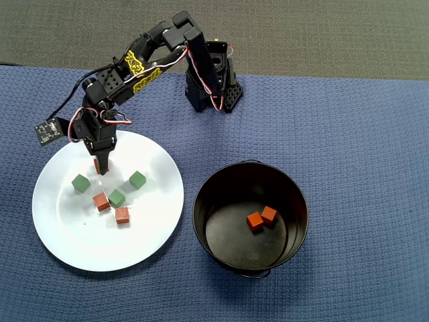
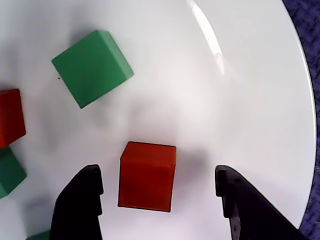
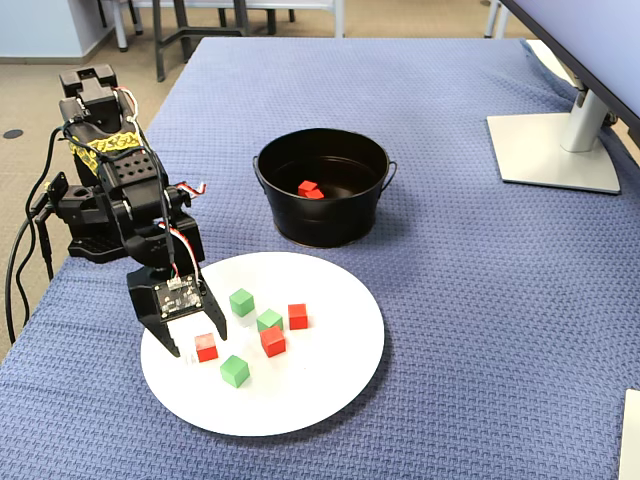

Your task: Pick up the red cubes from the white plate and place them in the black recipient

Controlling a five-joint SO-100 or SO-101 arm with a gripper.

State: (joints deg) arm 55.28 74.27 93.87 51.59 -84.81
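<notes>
The white plate [image 1: 80, 235] lies on the left of the blue cloth and holds three red cubes and three green cubes. My gripper [image 2: 159, 192] is open and low over the plate's far-left part. Its fingers [image 2: 80, 205] stand on either side of one red cube [image 2: 147, 176] without touching it; this cube also shows in the fixed view [image 3: 206, 347]. Two more red cubes [image 1: 101, 201] [image 1: 122, 215] lie near the plate's middle. The black recipient [image 1: 196, 208] stands to the right of the plate with two red cubes [image 1: 254, 221] [image 1: 269, 214] inside.
Green cubes [image 1: 80, 182] [image 1: 137, 179] [image 1: 116, 198] [image 2: 92, 67] lie among the red ones, one close to the gripper. The arm's base [image 1: 214, 87] stands at the cloth's far edge. A monitor stand [image 3: 555, 150] is at the far right in the fixed view.
</notes>
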